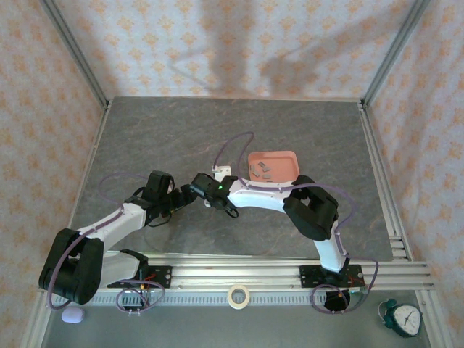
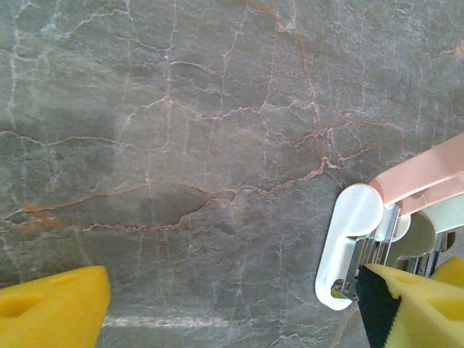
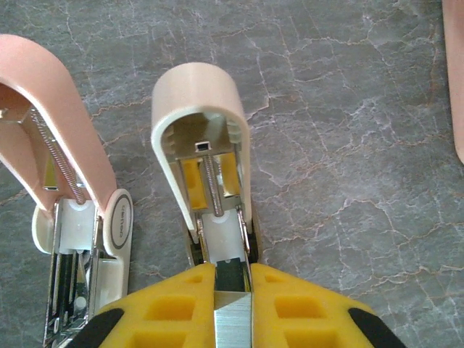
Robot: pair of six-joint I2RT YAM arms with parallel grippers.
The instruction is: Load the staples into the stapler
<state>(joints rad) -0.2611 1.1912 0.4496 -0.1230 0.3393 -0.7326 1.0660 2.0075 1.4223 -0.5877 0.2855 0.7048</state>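
Observation:
The stapler (image 3: 203,138) lies open on the marble table, its cream-white cover swung up to bare a spring and a metal channel. A pale pink lid (image 3: 51,101) with a white base stands open just to its left; I cannot tell whether the two are joined. My right gripper (image 3: 232,272) is shut on a shiny strip of staples (image 3: 232,322), whose tip is at the channel's near end. More staples (image 1: 262,170) lie in the pink tray (image 1: 274,154). My left gripper (image 2: 232,279) is open, its right finger (image 2: 406,304) against the stapler's white base (image 2: 348,246).
Both grippers meet at the table's middle (image 1: 190,193). The small white piece beside the tray is part of my right arm. The tray's edge (image 3: 455,72) is on the right of the right wrist view. A tape roll (image 1: 237,295) and a clock (image 1: 403,317) lie beyond the front rail.

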